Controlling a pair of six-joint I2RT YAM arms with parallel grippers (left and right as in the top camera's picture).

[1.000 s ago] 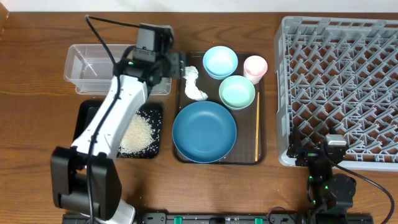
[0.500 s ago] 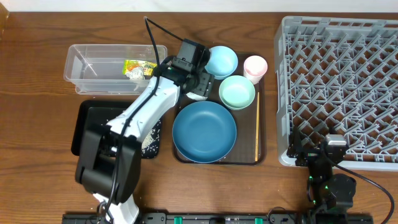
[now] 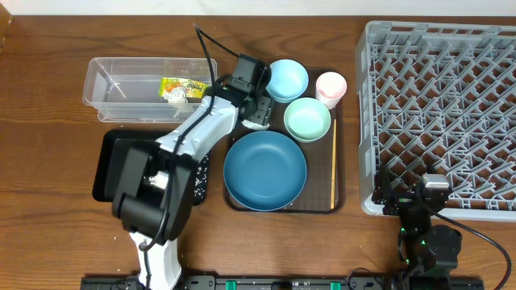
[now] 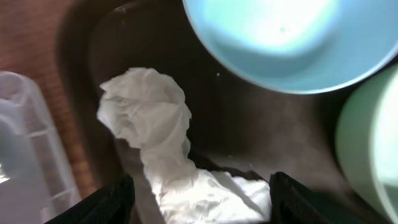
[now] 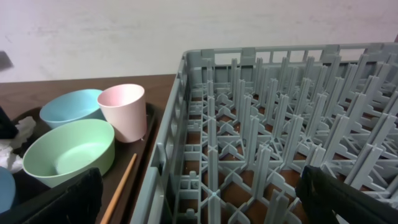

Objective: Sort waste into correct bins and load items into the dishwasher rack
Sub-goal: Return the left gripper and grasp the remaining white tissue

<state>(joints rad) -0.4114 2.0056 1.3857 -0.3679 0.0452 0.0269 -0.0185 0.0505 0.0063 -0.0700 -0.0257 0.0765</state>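
Left claw [image 4: 199,202]: released, the jaws stand wide, low over the brown serving tray [image 3: 282,209].
Between the jaws: the lower end of the crumpled tissue [image 4: 155,124] lies between the two fingers; I cannot tell if a finger touches it.
Just beside: the light blue bowl [image 3: 286,79] and the mint green bowl [image 3: 307,118] stand on the same tray, near the tissue.
Further on the tray: the dark blue plate [image 3: 265,171] at the front, the pink cup [image 3: 330,86] at the far right corner, the chopsticks [image 3: 334,165] along the right edge.
Clear tub [image 3: 105,89]: on the counter [image 3: 48,121] left of the tray; the yellow-green wrapper [image 3: 181,87] lies inside it.
Black tray [image 3: 109,161]: in front of the tub, partly hidden under the left arm.
Right claw [image 5: 199,208]: released, jaws wide and holding nothing, at the near left corner of the dishwasher rack [image 3: 451,105].
Rack: on the right side of the counter, no dish in it.
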